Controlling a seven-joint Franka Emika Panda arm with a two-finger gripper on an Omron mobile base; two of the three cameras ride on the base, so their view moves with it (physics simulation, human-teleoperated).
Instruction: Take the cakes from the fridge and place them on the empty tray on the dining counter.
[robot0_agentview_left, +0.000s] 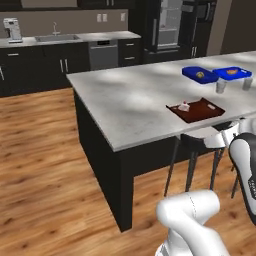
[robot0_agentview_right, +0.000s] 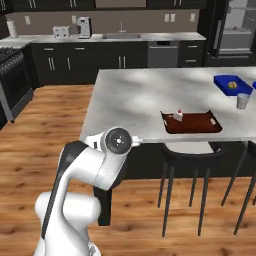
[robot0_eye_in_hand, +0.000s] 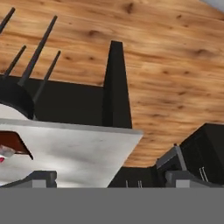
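White-grey marbled stone forms the top of the dining desk (robot0_agentview_left: 125, 95), which is carried on a black base above a wood-plank floor (robot0_agentview_left: 40, 165). A dark reddish-brown tray (robot0_agentview_left: 196, 110) is seen flat on the desk near its front edge, above a black stool (robot0_agentview_right: 192, 150). One small cake (robot0_agentview_left: 184, 106) with a dark red top and whitish body is observed standing on the tray, toward its left end in the right base view; a second small pale item at the tray's other end is too small to be identified.

Two bright blue trays (robot0_agentview_left: 200, 73) holding orange-brown food are noted further back on the desk, with two grey cups (robot0_agentview_right: 242, 100) just beside them. The black fridge (robot0_agentview_left: 170, 25) is located against the far wall, well apart from the desk; its pale interior appears to be exposed.

In the hand view the pincer (robot0_eye_in_hand: 109, 179) is seen released, its two dark tips standing wide apart with nothing between them. A corner of the marbled desk top and an edge of the tray are recorded in that view.
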